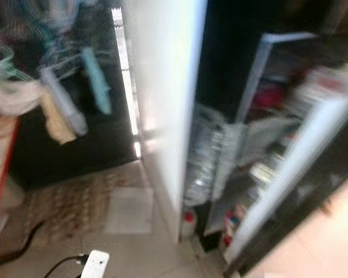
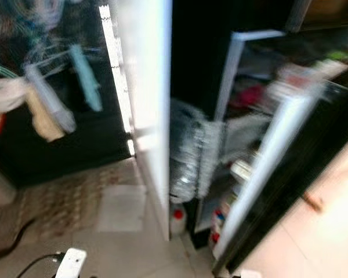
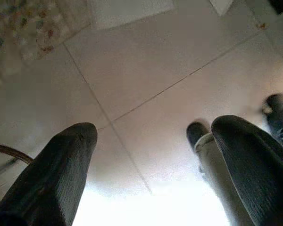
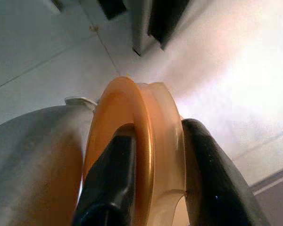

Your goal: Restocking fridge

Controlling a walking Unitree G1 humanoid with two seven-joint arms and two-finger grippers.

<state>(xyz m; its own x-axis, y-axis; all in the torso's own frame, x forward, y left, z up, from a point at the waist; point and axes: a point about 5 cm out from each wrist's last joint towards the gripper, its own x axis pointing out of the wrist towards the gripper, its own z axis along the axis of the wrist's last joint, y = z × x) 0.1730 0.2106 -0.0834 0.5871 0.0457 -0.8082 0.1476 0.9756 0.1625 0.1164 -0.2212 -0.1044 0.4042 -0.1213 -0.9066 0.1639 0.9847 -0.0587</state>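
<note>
Orange lid (image 4: 146, 141) between right fingers (image 4: 108, 183)

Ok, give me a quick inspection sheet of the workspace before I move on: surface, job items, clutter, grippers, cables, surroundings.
Surface: pale tiled floor, with a patterned mat below the hanging cloths.
Job's things: fridge stands open; its door is swung out, shelves stocked; clear plastic bottles by the opening. Orange ring-shaped item is held in the right gripper; a rounded metal object sits beside it.
Clutter: small red-capped bottle on the floor at the fridge base.
Grippers: left gripper open, empty, above the floor. Right gripper shut on the orange item.
Cables: black cable runs to the left gripper.
Surroundings: hanging cloths at left; head views blurred.
</note>
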